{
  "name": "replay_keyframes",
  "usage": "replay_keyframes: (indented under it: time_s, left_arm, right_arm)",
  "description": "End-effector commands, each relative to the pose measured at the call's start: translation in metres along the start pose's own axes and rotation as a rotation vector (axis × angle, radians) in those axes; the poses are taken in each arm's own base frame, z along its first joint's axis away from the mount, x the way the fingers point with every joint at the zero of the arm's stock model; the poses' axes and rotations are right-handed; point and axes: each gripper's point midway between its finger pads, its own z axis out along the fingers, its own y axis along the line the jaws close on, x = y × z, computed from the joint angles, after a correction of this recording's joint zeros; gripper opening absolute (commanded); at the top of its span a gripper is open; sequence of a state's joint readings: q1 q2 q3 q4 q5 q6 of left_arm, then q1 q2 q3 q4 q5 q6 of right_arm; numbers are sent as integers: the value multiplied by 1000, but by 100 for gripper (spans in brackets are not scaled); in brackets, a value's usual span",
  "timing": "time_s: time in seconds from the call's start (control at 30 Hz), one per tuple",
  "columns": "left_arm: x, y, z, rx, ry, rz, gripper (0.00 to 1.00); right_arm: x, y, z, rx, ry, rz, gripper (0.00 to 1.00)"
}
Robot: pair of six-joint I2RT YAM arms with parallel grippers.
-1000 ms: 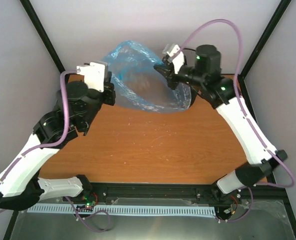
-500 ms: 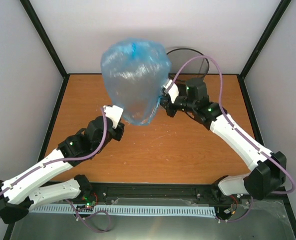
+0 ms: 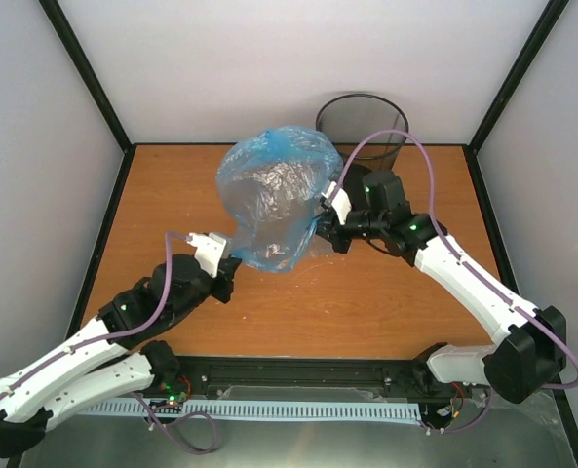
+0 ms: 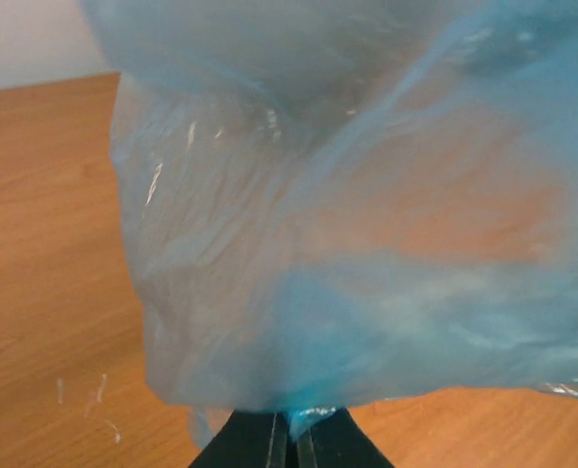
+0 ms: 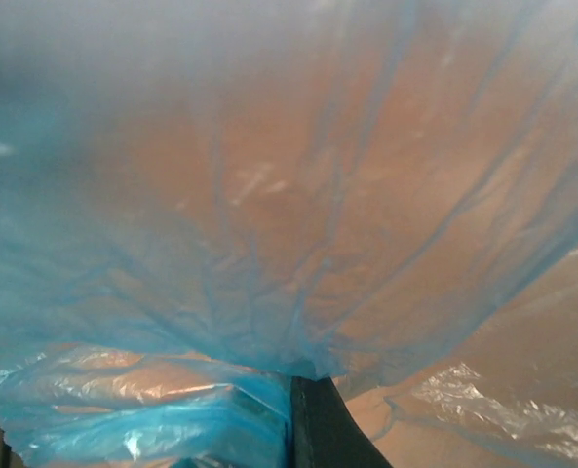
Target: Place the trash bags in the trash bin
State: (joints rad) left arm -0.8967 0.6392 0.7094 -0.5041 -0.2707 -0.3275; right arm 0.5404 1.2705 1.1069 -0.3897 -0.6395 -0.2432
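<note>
The left gripper (image 4: pixel 287 444) has its two dark fingers pressed flat together on a pinch of blue film, and from the wrist view the film fans straight up out of that pinch. The right gripper (image 3: pixel 326 230) meets the opposite edge; in its wrist view only one dark finger (image 5: pixel 313 429) shows clearly, but the creases of the plastic all run down to a single gathered point at it, so I judge it clamped on the film too. Between them the trash bag (image 3: pixel 274 200) swells up like a balloon, full of air, carried off the table (image 3: pixel 298 302) and not lying on it. Holding it by two opposite edges looks like a way to spread the mouth wide and keep the flimsy film from collapsing into a wad. The trash bin (image 3: pixel 362 121) stands at the far edge of the table, behind the right gripper and beside the bag's far right side. Nothing of the bag is inside it yet, so the carry over the rim is the step I'd expect next.
</note>
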Motion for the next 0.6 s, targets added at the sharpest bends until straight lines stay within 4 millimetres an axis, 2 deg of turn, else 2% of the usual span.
replay_keyframes:
  time_s: [0.0,0.13,0.37,0.57]
  left_arm:
    - [-2,-23,3,125,5,-24,1]
    - [5,-28,8,146,37,-10,1]
    - [3,-27,3,151,19,-14,1]
    - [0,-27,-2,162,-2,-19,1]
  right_arm:
    - [25,18,4,-97,87,61,3]
    - [34,22,3,-114,120,80,3]
    - [29,23,-8,-73,97,50,3]
    - [28,4,-21,93,78,10,3]
